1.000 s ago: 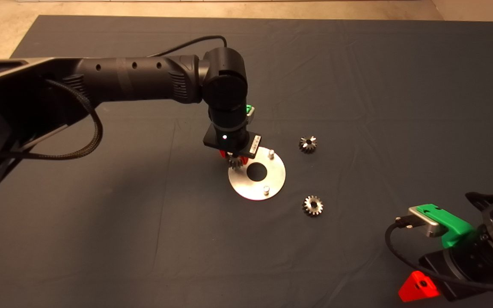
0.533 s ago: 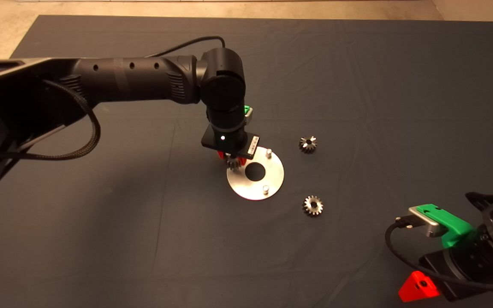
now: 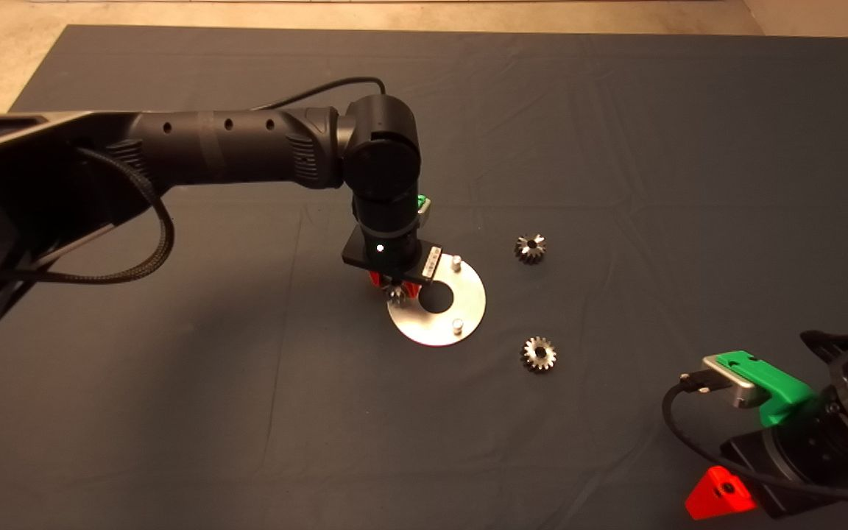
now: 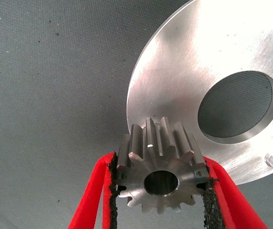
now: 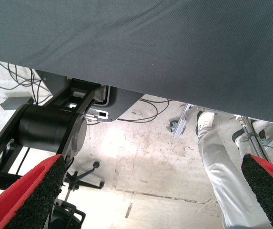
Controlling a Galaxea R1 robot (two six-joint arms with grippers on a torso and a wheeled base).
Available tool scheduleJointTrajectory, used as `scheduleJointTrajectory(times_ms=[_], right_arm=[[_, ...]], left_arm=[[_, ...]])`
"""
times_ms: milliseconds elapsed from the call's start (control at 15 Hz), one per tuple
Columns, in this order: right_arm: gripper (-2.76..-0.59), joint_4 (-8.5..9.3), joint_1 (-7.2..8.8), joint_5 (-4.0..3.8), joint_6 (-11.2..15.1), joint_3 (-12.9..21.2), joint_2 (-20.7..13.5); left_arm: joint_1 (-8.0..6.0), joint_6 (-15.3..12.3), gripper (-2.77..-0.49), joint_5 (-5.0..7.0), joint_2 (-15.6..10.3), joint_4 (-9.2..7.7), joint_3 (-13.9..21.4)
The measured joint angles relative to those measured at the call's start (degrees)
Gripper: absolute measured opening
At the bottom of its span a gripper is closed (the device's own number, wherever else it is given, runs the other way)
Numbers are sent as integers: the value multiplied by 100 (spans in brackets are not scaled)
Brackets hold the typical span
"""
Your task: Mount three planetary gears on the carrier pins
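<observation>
A small silver-steel toothed gear [image 4: 160,174] is gripped by the left end effector [image 4: 159,191] over the left edge of the flat round silver plate [image 3: 468,309]; the right end effector [image 5: 150,191] is parked released at the near right.

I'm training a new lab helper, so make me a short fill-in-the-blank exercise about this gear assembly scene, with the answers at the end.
1. The left gripper is shut on one ____.
2. The number of loose gears lying on the mat is ____.
3. The silver plate has a large round ____ at its center.
4. The right gripper, parked at the mat's edge, has its fingers ____.

Answers: gear; two; hole; open
</observation>
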Motion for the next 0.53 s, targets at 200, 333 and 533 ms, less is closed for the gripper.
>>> scheduleJointTrajectory(times_ms=[200, 333, 533], right_arm=[[-61, 0, 0, 0, -1, 0, 0], [-61, 0, 0, -1, 0, 0, 0], [-61, 0, 0, 2, 0, 0, 0]], left_arm=[[1, 0, -240, 8, 1, -1, 13], [-1, -16, -240, 34, 0, -6, 42], [-1, -88, -233, 42, -2, -12, 52]])
